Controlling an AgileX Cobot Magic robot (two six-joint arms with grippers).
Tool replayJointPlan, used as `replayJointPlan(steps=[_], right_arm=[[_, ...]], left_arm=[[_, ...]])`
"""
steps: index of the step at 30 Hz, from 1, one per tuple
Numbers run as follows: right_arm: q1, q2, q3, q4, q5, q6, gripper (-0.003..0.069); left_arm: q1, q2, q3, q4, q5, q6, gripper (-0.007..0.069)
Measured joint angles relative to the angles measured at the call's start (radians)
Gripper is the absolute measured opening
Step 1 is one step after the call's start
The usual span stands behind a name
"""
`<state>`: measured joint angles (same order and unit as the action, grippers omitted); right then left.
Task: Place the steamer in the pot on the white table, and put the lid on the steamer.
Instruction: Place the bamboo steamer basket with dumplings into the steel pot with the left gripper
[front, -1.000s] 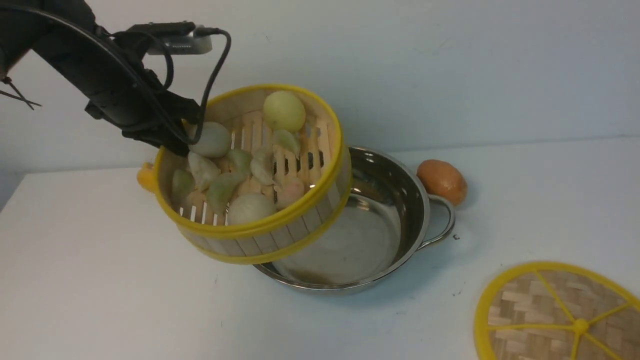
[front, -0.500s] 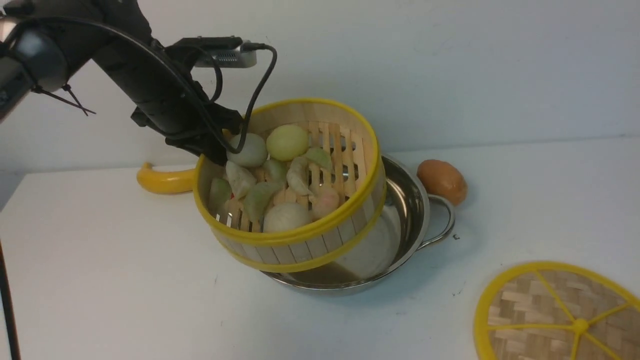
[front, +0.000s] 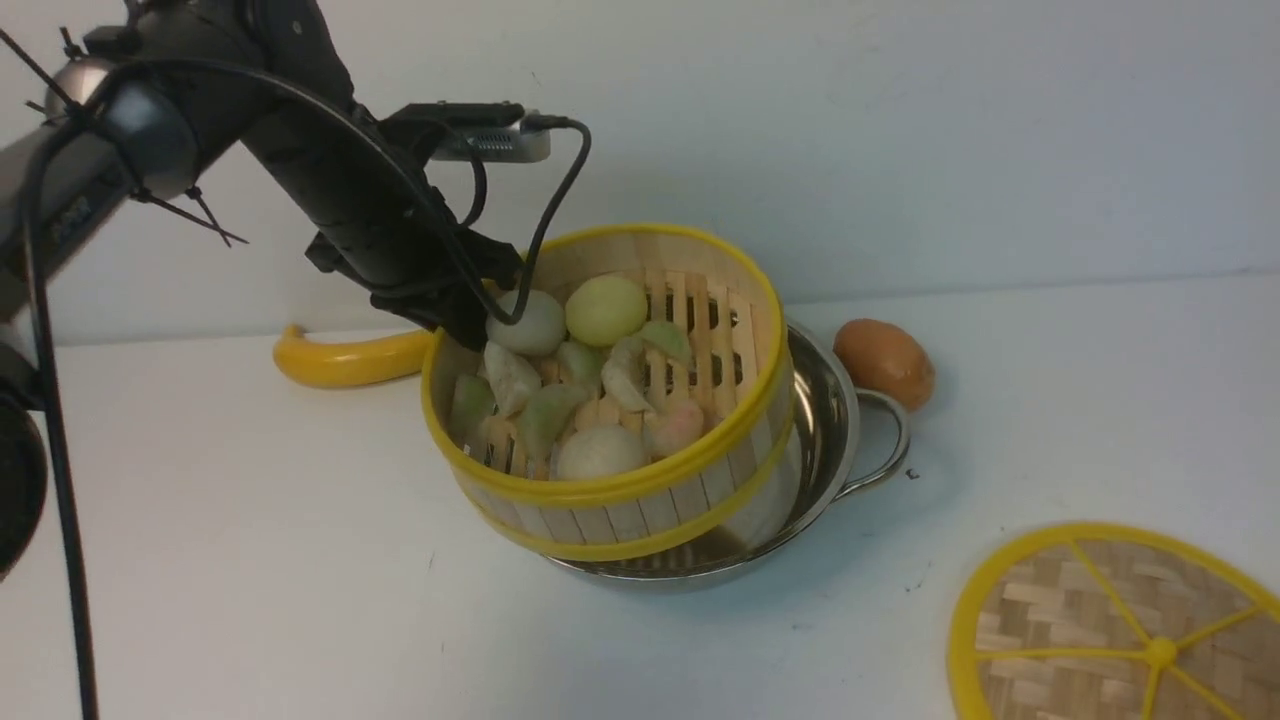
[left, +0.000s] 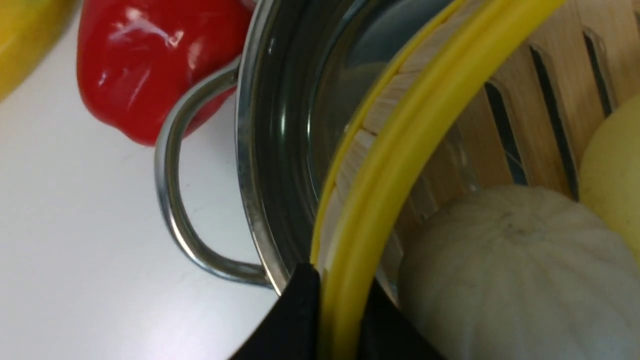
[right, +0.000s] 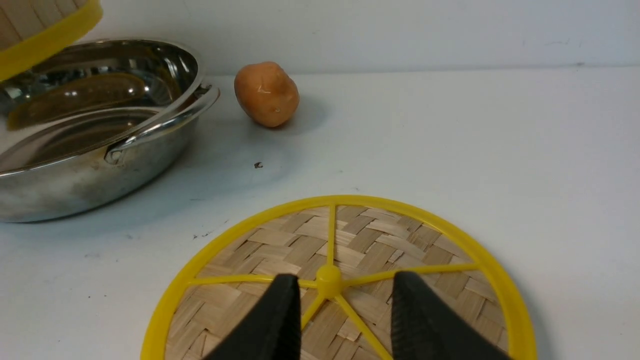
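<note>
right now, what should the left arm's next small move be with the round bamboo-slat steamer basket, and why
Probably ease it slightly right, toward the centre of the shiny stainless-steel pot, before lowering. The left gripper is shut on the yellow rim of the round bamboo-slat steamer. The basket hangs tilted and offset left, with the pot's right inner wall uncovered.

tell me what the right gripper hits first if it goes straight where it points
Most likely the back wall or the far table: the right gripper points nearly level, over the lid, jaws open, with the yellow knob in view between them. How far above it hangs is unclear.
</note>
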<state>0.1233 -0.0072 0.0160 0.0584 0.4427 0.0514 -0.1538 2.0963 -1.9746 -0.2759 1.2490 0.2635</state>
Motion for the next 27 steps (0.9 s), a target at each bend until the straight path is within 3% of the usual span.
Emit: replayJointPlan(steps=[12, 27], right_arm=[[0.000, 0.000, 0.000, 0.000, 0.000, 0.000, 0.0241], [0.000, 0.000, 0.000, 0.000, 0.000, 0.000, 0.0241]], left_arm=[[-0.033, 0.145, -0.188, 0.000, -0.001, -0.032, 0.0039], [-0.036, 0.219, -0.200, 0.046, -0.001, -0.038, 0.0039]])
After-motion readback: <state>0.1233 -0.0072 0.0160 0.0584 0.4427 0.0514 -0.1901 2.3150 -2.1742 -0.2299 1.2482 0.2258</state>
